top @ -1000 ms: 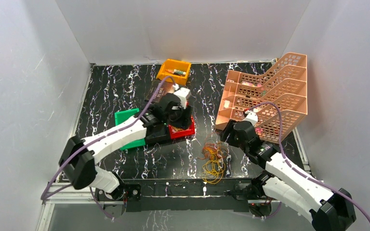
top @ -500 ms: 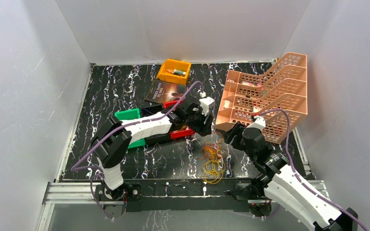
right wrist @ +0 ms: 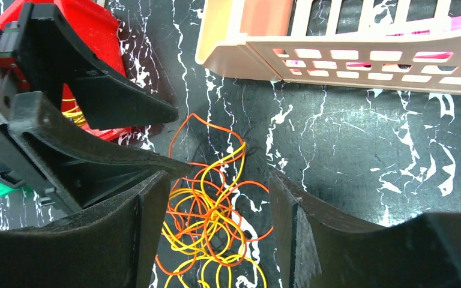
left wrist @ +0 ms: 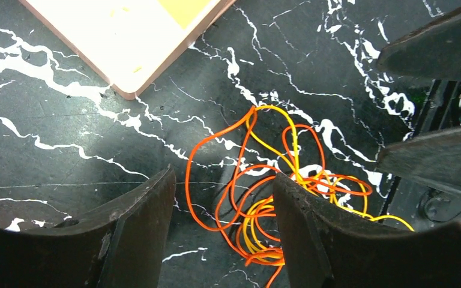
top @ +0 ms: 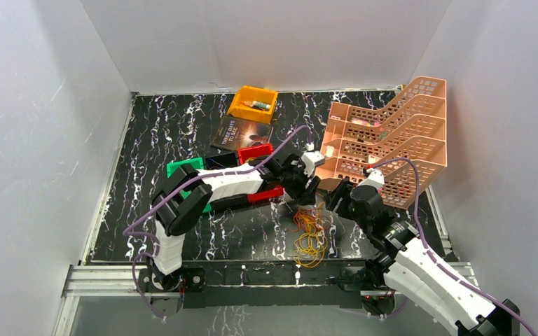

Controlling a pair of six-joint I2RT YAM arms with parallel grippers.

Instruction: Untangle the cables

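Standing apart, the jaws of the left gripper (left wrist: 223, 180) hold nothing; its two dark fingers (left wrist: 135, 234) hang over the table with bare marble and wire showing between them.

Item: right gripper (right wrist: 219, 180). Jaws likewise spread, nothing held. It faces the left gripper at close quarters, and each wrist view shows the other gripper's fingers at its edge.

Item: the cables (top: 310, 234). One loose tangle of thin yellow and orange loops lies flat on the table. A darker strand may run through it, but it is too faint to confirm. The tangle's far end sits under and between the two grippers. The rest trails toward the near edge of the table, between the arm bases. From the wrist views no finger can be seen touching the wire.

Item: table (top: 175, 126). Black surface with white veining.

Item: peach file rack (top: 392, 140). Tiered and perforated, it stands at the right of the table, its near left corner close to the grippers and clear of the tangle.

Item: red bin (top: 256, 152). It sits just left of the grippers, partly under the left arm.

Item: green bin (top: 182, 170). It lies further left, also under the left arm.

Item: book (top: 242, 131). Dark cover, lying beyond the red bin.

Item: orange bin (top: 252, 105). It is at the far edge, with small objects inside.
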